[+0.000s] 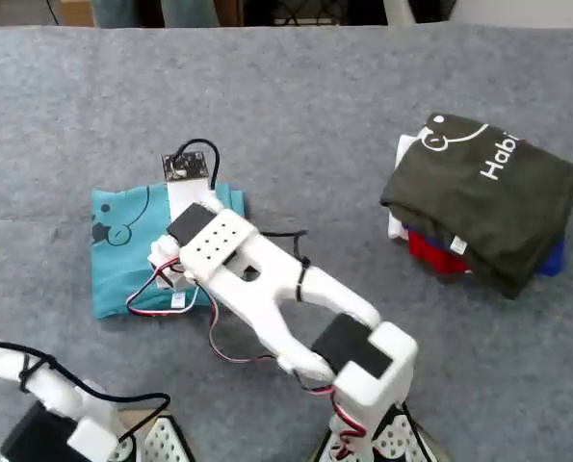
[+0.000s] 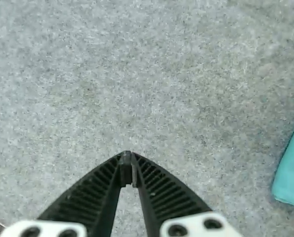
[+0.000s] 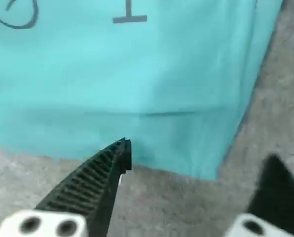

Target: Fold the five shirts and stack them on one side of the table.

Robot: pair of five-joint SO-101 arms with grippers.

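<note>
**Item 1: teal shirt**. Folded into a rough rectangle with a dark printed figure on its left part. It lies flat on the table, left of centre and well apart from the stack. The right wrist view shows one folded edge and a corner against the grey surface.

**Item 2: stack**. Stands on the right side of the table.
- Top layer is a dark shirt, folded, with white print facing up.
- A red shirt shows beneath it at the near left edge.
- A blue shirt shows at the right edge.
- A white shirt shows at the far left corner.

**Item 3: right gripper**. Fingers are spread wide with nothing between them. One ribbed black fingertip sits at the teal shirt's edge. The other is over the bare grey surface just beside that edge.

**Item 4: right arm**. White, it runs from its base at the near centre, leftwards and away, over the right part of the teal shirt.

**Item 5: left gripper**. Fingers are pressed together at the tips and hold nothing. It is over bare grey surface, with the teal shirt's edge off to one side.

**Item 6: left arm**. At the near left corner, with black cable along it.

**Item 7: table**. Covered in grey felt-like cloth.
</note>
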